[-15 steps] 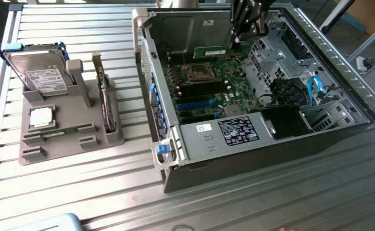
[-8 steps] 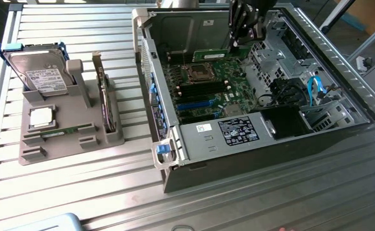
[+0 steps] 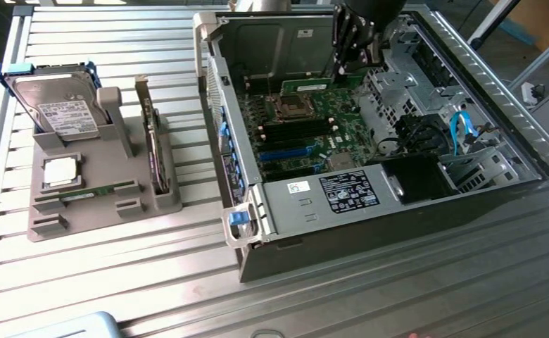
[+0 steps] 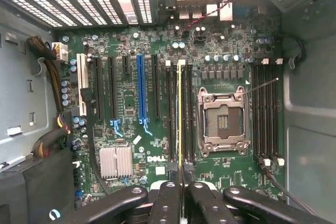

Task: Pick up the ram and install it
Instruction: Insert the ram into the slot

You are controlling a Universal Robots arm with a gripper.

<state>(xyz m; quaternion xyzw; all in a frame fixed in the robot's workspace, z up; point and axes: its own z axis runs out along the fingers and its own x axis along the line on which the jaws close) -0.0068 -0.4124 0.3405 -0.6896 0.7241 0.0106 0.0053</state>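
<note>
Pinched the ram (image 4: 180,119) edge-on in the closed gripper (image 4: 182,182) over a motherboard (image 4: 131,103) printed DELL (case (image 3: 350,232) on slatted metal table (image 3: 115,267)).

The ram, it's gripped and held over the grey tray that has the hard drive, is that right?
Not the tray: the gripper holds the ram over the motherboard inside the computer case, as the wrist view shows.

You've got two ram sticks to count, one ram stick (image 4: 181,108) and a second ram stick (image 3: 94,191), along with one gripper (image 4: 181,178), one hard drive (image 3: 63,109), one expansion card (image 3: 150,134), one processor chip (image 3: 58,171), one gray holder (image 3: 115,130), one computer case (image 3: 397,225), one motherboard (image 3: 298,137), one processor socket (image 4: 221,119) and one silver heatsink (image 4: 115,161).
</note>
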